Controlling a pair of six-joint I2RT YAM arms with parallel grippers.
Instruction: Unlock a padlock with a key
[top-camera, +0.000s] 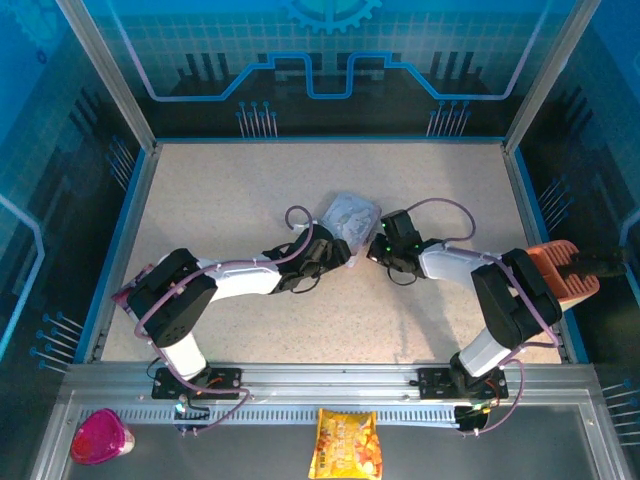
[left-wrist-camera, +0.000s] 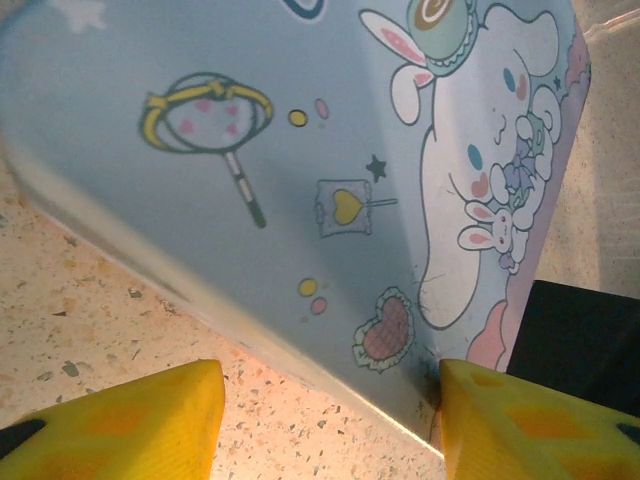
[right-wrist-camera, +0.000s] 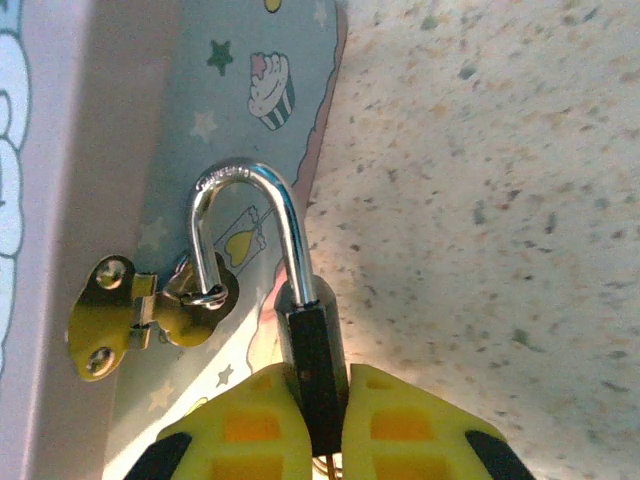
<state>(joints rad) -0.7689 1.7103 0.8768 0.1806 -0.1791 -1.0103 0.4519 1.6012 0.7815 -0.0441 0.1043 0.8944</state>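
Note:
The padlock (right-wrist-camera: 313, 335) has a dark body turned edge-on and a silvery shackle. My right gripper (right-wrist-camera: 318, 410) is shut on that body from below. One shackle leg runs into the body. The other leg ends free and hooks through the ring of a brass hasp (right-wrist-camera: 110, 320) on a pastel cartoon-printed box (top-camera: 352, 215). Thin brassy bits show under the body between the fingers; the key cannot be made out. My left gripper (left-wrist-camera: 330, 410) is open at the box's (left-wrist-camera: 300, 150) lower edge, its right finger (left-wrist-camera: 540, 420) against the box corner.
The box lies mid-table with both grippers meeting at its near side, left gripper (top-camera: 335, 252) and right gripper (top-camera: 375, 250). An orange object (top-camera: 562, 272) sits at the right edge. A pink container (top-camera: 100, 437) and a snack bag (top-camera: 345, 445) lie beyond the front rail.

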